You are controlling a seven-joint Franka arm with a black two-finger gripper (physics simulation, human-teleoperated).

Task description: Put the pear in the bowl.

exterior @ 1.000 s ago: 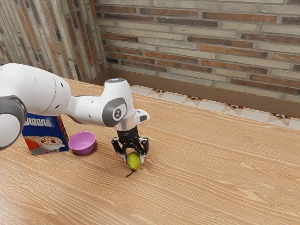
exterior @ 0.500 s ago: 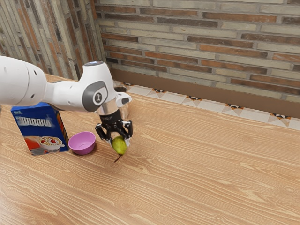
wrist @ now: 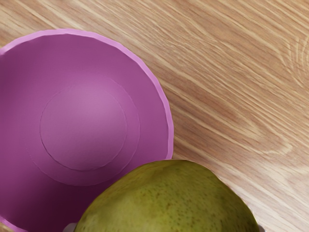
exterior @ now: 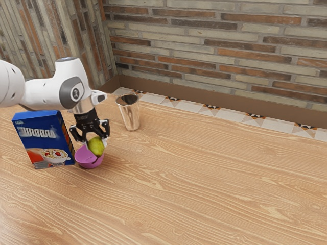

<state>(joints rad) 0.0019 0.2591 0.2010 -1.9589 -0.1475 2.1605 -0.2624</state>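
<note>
Your black two-finger gripper (exterior: 96, 144) has its fingers closed around the rounded green pear (exterior: 96, 146), one on either side, and points down toward the table. You have the pear at the bright pink-purple, round bowl (exterior: 88, 164), over the rim on the exterior view's right, with its thin dark stem slanting downward. From these views you cannot tell whether pear and bowl touch. In the wrist view, you see the pear overlap part of the bowl's rim, while the smooth inner bottom of the bowl lies to one side of it.

The bowl sits upright on the pale brown wood-grain table (exterior: 219, 178), just beside the upright blue cardboard cereal box (exterior: 43, 135), which has a picture of a filled white bowl on its front. Farther back, toward the exterior view's right from your gripper and apart from it, a shiny silver metal cup (exterior: 130, 113) stands upright on the table
</note>
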